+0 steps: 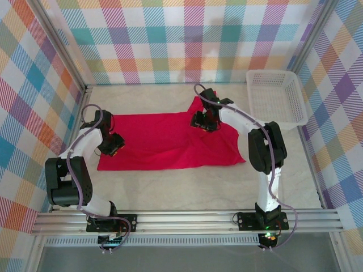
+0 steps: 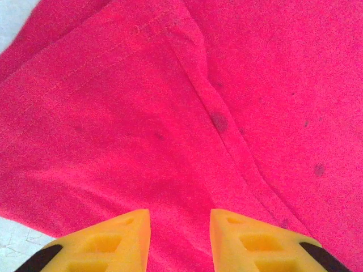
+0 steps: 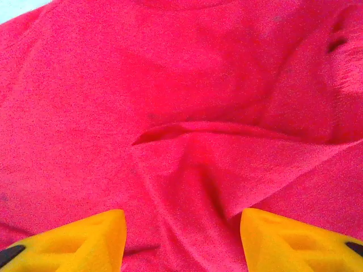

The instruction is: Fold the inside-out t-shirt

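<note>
Top external view first: you can see the inside-out t-shirt (image 1: 164, 141) spread mostly flat across the middle of the tabletop (image 1: 198, 187), its long side running left to right, with a rumpled flap pushed up at its far right corner. Your left gripper (image 1: 116, 144) sits low over the shirt's left edge. Your right gripper (image 1: 204, 122) is above the far right part of the cloth, near that rumpled flap. A white mesh basket (image 1: 272, 72) stands in the far right corner, apart from the shirt.

In the left wrist view, your left fingers (image 2: 113, 243) stand a little apart, with red cloth lying between and beyond them; you cannot tell whether they touch it. A stitched seam (image 2: 227, 136) runs diagonally across the fabric, with a few dark spots beside it.

In the right wrist view, your right fingers (image 3: 283, 238) are spread wide and hold nothing, over wrinkled cloth with a raised fold (image 3: 187, 127) ahead.
</note>
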Controlling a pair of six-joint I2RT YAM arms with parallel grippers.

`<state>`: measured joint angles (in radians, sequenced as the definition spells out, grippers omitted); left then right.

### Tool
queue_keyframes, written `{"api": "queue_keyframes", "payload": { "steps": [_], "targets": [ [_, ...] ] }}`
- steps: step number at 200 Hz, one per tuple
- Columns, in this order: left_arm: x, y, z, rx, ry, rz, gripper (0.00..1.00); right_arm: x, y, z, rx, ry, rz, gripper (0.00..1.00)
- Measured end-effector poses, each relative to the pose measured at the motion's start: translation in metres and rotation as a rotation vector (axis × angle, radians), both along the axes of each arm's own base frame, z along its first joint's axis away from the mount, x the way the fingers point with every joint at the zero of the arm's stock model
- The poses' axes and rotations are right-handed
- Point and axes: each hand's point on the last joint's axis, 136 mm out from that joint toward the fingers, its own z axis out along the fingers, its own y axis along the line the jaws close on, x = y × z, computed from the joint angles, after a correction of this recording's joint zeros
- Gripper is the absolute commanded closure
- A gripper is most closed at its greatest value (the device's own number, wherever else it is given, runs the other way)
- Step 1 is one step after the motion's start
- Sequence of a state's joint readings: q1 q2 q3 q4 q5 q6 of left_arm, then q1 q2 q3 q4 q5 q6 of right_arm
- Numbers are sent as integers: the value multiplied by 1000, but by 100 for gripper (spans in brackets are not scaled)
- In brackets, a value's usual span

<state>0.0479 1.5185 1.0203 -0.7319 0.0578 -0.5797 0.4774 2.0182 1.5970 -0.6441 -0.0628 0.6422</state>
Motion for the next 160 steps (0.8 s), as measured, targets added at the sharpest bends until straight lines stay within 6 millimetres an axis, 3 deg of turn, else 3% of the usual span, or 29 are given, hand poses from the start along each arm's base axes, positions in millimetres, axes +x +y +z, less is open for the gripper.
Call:
{"api": "queue_keyframes", "payload": {
  "steps": [35,126,160],
  "targets": [
    [0,-2,0,0,0,-6,66,1,-15,-20,-38,26,-31,40],
    [-1,-2,-7,-1,22,-8,66,0,-4,-53,-12,75,-44,34],
    [-1,-2,-7,-1,22,-8,66,13,14,-35,25,33,-39,35]
  ]
}}
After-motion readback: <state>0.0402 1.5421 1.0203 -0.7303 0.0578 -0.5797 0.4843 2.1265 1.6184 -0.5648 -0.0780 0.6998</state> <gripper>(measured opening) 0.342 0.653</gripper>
